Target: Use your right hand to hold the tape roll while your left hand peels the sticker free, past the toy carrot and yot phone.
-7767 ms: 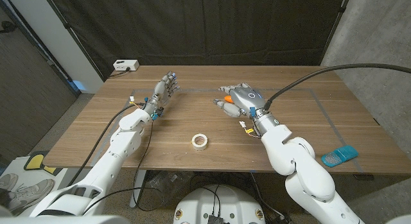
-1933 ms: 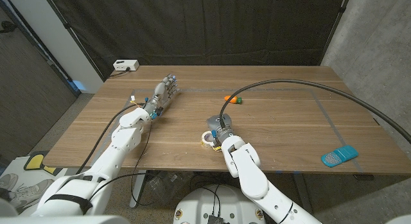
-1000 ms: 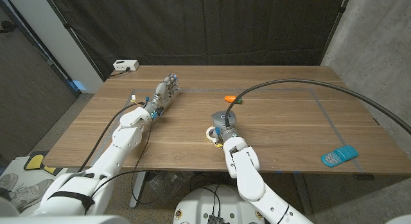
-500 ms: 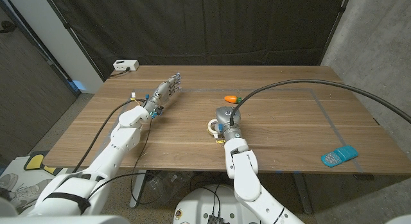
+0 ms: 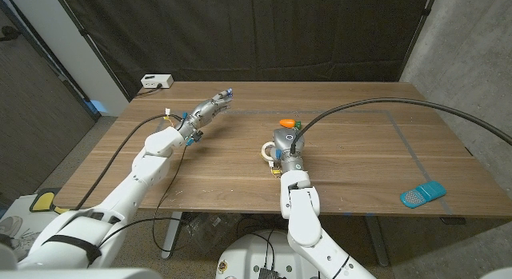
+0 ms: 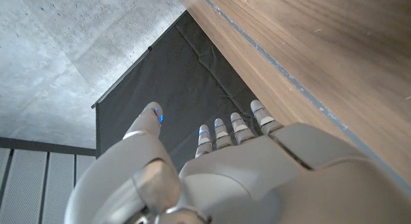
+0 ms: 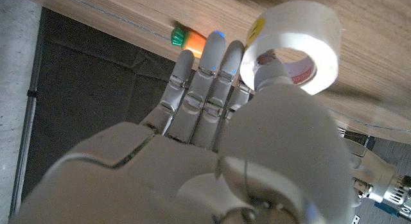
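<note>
The white tape roll (image 5: pixel 264 154) is held a little above the wooden table (image 5: pixel 360 159) just in front of the toy carrot (image 5: pixel 286 122). My right hand (image 5: pixel 282 142) holds it. In the right wrist view the thumb pokes into the hole of the tape roll (image 7: pixel 297 44) and the fingers (image 7: pixel 205 76) stretch straight beside its outer wall, with the carrot (image 7: pixel 186 38) beyond them. My left hand (image 5: pixel 210 106) hovers over the table's far left, holding nothing, its fingers straight and slightly apart. The left wrist view has this hand (image 6: pixel 257 179) pointing past the table's far edge. A teal toy phone (image 5: pixel 422 194) lies at the near right.
A white box (image 5: pixel 157 81) sits on the far left corner. A black curtain (image 5: pixel 264 31) hangs behind the table. A thick black cable (image 5: pixel 376 103) arcs from the right hand across the right half. Bare wood lies between the two hands.
Over the earlier frames my right hand came down onto the roll, picked it up and carried it away from the near edge toward the carrot. My left hand has swung further out.
</note>
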### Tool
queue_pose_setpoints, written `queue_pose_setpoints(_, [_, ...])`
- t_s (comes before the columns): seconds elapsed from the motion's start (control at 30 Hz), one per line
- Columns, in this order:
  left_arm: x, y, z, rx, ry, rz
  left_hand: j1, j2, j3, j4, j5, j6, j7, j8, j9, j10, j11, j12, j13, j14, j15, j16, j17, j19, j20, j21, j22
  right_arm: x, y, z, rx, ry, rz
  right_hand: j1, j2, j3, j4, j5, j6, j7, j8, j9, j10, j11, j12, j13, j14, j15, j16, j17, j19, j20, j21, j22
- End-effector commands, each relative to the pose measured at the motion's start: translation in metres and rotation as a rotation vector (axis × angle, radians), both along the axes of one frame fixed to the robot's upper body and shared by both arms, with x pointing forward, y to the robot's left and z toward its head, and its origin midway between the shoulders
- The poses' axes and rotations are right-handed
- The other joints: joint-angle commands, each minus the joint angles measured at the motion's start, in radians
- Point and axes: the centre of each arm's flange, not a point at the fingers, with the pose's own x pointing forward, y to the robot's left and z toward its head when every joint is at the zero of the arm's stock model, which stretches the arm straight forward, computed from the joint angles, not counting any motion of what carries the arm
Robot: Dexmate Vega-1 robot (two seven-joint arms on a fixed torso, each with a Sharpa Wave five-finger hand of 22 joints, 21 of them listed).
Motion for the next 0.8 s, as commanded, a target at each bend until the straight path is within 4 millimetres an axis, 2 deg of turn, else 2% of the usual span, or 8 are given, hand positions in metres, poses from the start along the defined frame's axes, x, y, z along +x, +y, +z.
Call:
queue_pose_setpoints(0.03, [-0.017,-0.005,0.009,0.101,-0.115,0.044,0.046,-0.018,0.006,-0.029,0.0,0.019,0.003,0.005,0.005,0.028,-0.003,0.009,0.007,0.018,-0.002,0.007,0.003,0.023,0.011,0.008,0.003,0.0,-0.008,0.005,0.073,-0.018,-0.019,0.045,0.054,-0.008,0.0,-0.003,0.013,-0.004,0.007,0.003,0.048,-0.033,-0.007,0.0,0.012,-0.072,0.007,0.007,-0.008,-0.094,0.015,0.004])
queue_pose_setpoints(0.13, [-0.022,-0.006,0.011,0.121,-0.145,0.057,0.08,-0.034,0.009,-0.047,0.005,0.043,0.01,0.011,0.006,0.041,-0.01,0.01,0.008,0.024,-0.005,0.005,0.004,0.028,0.017,0.006,0.003,0.001,-0.01,0.007,0.098,-0.018,-0.027,0.045,0.054,-0.01,0.001,-0.003,0.015,-0.001,0.008,0.004,0.048,-0.032,-0.008,0.002,0.015,-0.071,0.009,0.01,-0.009,-0.094,0.024,0.004])
queue_pose_setpoints(0.27, [-0.029,-0.008,0.013,0.157,-0.195,0.081,0.117,-0.052,0.011,-0.059,0.01,0.069,0.014,0.019,0.008,0.049,-0.017,0.01,0.011,0.032,-0.007,0.005,0.005,0.031,0.023,0.004,0.003,0.002,-0.013,0.01,0.143,-0.016,-0.032,0.045,0.053,-0.012,0.0,-0.004,0.017,0.001,0.008,0.004,0.052,-0.031,-0.009,0.002,0.019,-0.071,0.013,0.015,-0.006,-0.092,0.034,0.004])
queue_pose_setpoints(0.4, [-0.036,-0.012,0.016,0.185,-0.235,0.086,0.155,-0.074,0.011,-0.065,0.016,0.075,0.009,0.019,0.01,0.046,-0.052,0.006,0.015,0.033,-0.009,0.003,0.007,0.036,0.025,0.001,0.003,0.002,-0.015,0.014,0.184,-0.024,-0.041,0.046,0.051,-0.014,0.0,-0.004,0.02,0.003,0.009,0.004,0.056,-0.027,-0.01,0.003,0.025,-0.071,0.018,0.022,-0.005,-0.09,0.044,0.004])
queue_pose_setpoints(0.43, [-0.038,-0.013,0.016,0.193,-0.246,0.089,0.175,-0.085,0.012,-0.065,0.019,0.073,0.005,0.017,0.011,0.042,-0.074,0.003,0.017,0.033,-0.008,0.002,0.008,0.037,0.026,0.0,0.003,0.002,-0.015,0.015,0.193,-0.024,-0.042,0.046,0.05,-0.014,-0.001,-0.005,0.021,0.003,0.01,0.004,0.058,-0.025,-0.009,0.003,0.027,-0.071,0.02,0.025,-0.004,-0.089,0.047,0.004])
queue_pose_setpoints(0.63, [-0.045,-0.018,0.02,0.229,-0.301,0.085,0.251,-0.102,0.022,-0.066,0.03,0.09,-0.033,0.022,0.015,0.048,-0.1,0.004,0.025,0.032,-0.011,0.002,0.014,0.042,0.023,-0.005,0.003,0.002,-0.016,0.022,0.229,-0.025,-0.034,0.049,0.048,-0.017,-0.002,-0.005,0.025,0.007,0.011,0.005,0.062,-0.021,-0.01,0.007,0.029,-0.07,0.026,0.033,-0.004,-0.088,0.061,0.004])
queue_pose_setpoints(0.67, [-0.047,-0.019,0.021,0.241,-0.311,0.079,0.275,-0.106,0.025,-0.066,0.033,0.093,-0.049,0.022,0.016,0.047,-0.106,0.004,0.027,0.031,-0.01,0.002,0.016,0.043,0.022,-0.007,0.003,0.002,-0.016,0.024,0.248,-0.02,-0.024,0.049,0.048,-0.017,-0.003,-0.005,0.025,0.007,0.011,0.005,0.063,-0.022,-0.01,0.007,0.028,-0.07,0.025,0.033,-0.004,-0.088,0.063,0.004])
queue_pose_setpoints(0.8, [-0.05,-0.022,0.023,0.266,-0.328,0.062,0.307,-0.11,0.031,-0.065,0.035,0.101,-0.066,0.025,0.018,0.055,-0.117,0.007,0.032,0.025,-0.009,0.002,0.02,0.039,0.017,-0.011,0.004,0.002,-0.017,0.029,0.29,-0.017,-0.018,0.05,0.049,-0.018,-0.002,-0.006,0.026,0.01,0.011,0.006,0.068,-0.018,-0.01,0.011,0.039,-0.07,0.034,0.041,-0.003,-0.086,0.075,0.003])
